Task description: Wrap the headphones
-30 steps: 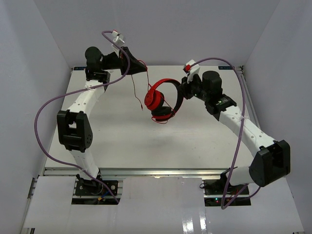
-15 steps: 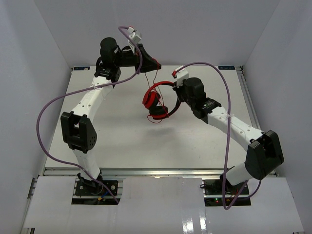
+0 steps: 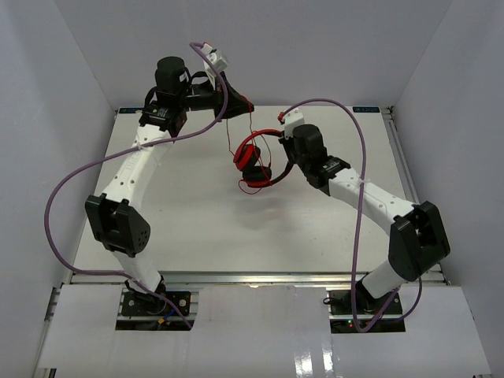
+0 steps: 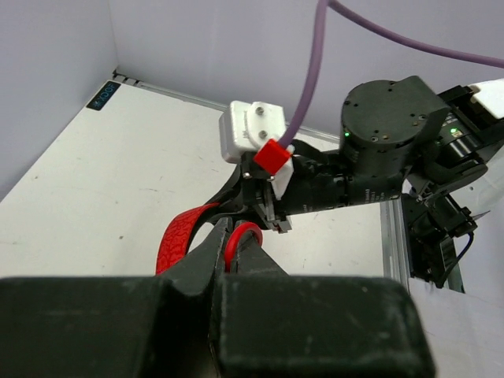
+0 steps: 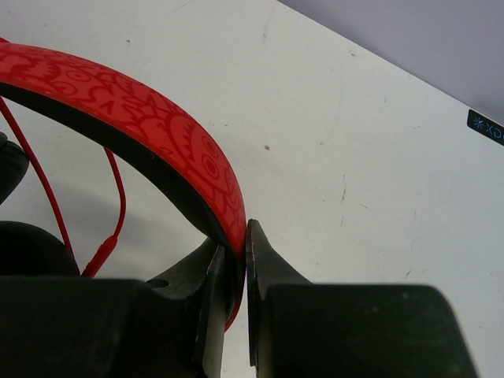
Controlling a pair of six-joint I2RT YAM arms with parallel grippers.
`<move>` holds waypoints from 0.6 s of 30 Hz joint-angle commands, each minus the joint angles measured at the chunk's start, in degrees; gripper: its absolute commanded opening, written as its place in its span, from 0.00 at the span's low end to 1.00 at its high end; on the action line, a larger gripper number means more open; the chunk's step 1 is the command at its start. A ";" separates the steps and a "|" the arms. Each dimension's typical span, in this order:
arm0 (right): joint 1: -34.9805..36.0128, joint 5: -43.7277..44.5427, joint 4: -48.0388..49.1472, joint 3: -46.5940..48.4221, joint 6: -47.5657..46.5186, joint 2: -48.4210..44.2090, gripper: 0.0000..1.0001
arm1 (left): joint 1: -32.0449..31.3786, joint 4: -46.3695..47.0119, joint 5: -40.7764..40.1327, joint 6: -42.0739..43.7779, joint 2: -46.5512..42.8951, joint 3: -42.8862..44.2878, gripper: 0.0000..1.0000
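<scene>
While the red headphones (image 3: 253, 161) hang mid-frame above the worktop (image 3: 197, 220), the right tool (image 3: 282, 147) clenched on their headband (image 5: 157, 138), the left tool (image 3: 242, 102) at upper centre pinches the thin red cord (image 3: 252, 120), probably to wind it.

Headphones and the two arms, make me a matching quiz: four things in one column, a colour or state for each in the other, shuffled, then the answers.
Column one
1. left gripper
2. right gripper
3. ear pads
4. arm cables

Column two
A. purple
B. shut on the red headband
C. black
D. shut on the thin red cord

Pairs: 1-D, 2-B, 3-C, 4-A
</scene>
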 commanded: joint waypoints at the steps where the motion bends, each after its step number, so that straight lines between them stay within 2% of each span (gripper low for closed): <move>1: -0.66 3.09 5.28 4.71 0.52 2.21 0.08 | -0.08 -5.02 -2.32 3.94 -7.04 2.53 0.00; 18: -1.62 5.14 3.46 13.24 3.00 9.44 0.08 | -2.63 -9.12 -2.41 2.60 -12.83 -3.49 0.00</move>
